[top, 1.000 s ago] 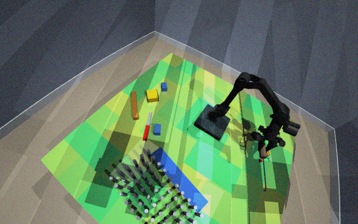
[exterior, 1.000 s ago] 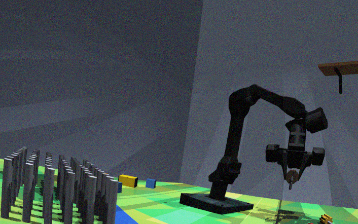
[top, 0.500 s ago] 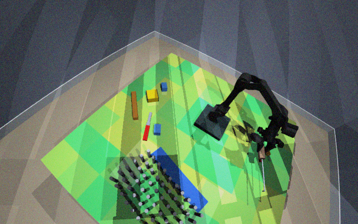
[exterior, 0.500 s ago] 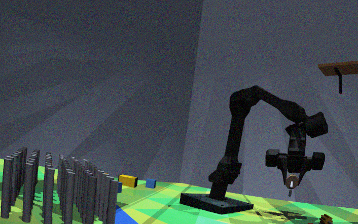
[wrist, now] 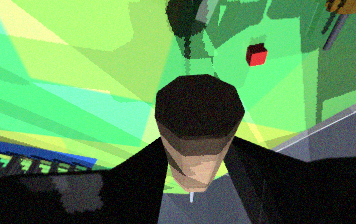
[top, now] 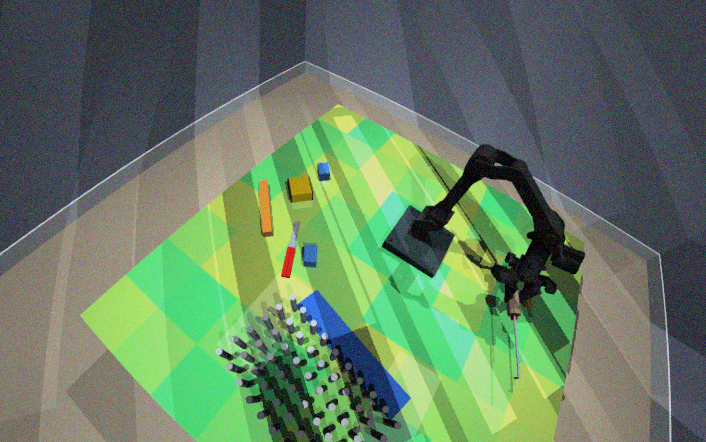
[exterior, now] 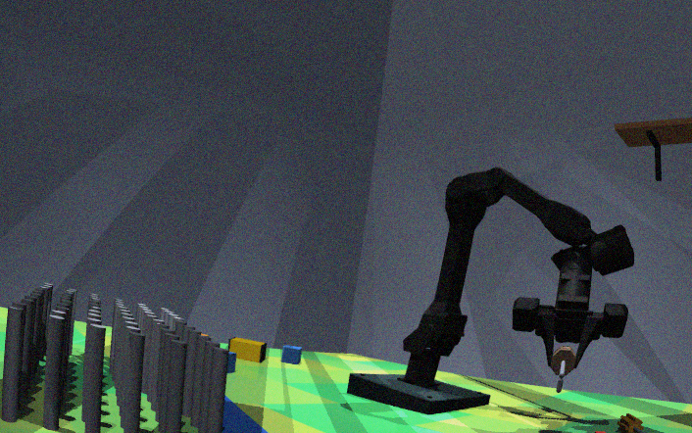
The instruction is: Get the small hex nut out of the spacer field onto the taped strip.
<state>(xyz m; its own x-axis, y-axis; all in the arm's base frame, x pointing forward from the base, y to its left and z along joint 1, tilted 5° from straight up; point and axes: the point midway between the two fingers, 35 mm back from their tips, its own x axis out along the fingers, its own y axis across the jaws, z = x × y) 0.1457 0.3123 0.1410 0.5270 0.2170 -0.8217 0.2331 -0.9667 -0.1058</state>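
Observation:
My gripper [top: 514, 298] [exterior: 563, 360] [wrist: 193, 139] is shut on the tan handle [top: 513, 307] of a hook tool and holds it above the table, far right of the spacers in the top view. The tool's thin metal shaft [top: 516, 346] reaches away from the fingers to a small bent tip. The grey metal spacers [top: 303, 310] [exterior: 93, 377] stand upright in rows. The blue taped strip [top: 370, 359] [exterior: 237, 420] [wrist: 50, 153] runs along their edge. The hex nut cannot be made out among the spacers or on the strip.
A red-handled tool [top: 288, 261], an orange bar [top: 265, 208], a yellow block [top: 300, 188] [exterior: 246, 349] and blue blocks [top: 310, 255] [top: 324, 171] lie beyond the spacers. A red cube [wrist: 257, 57] and a brown knobbed piece [exterior: 629, 423] lie near the gripper.

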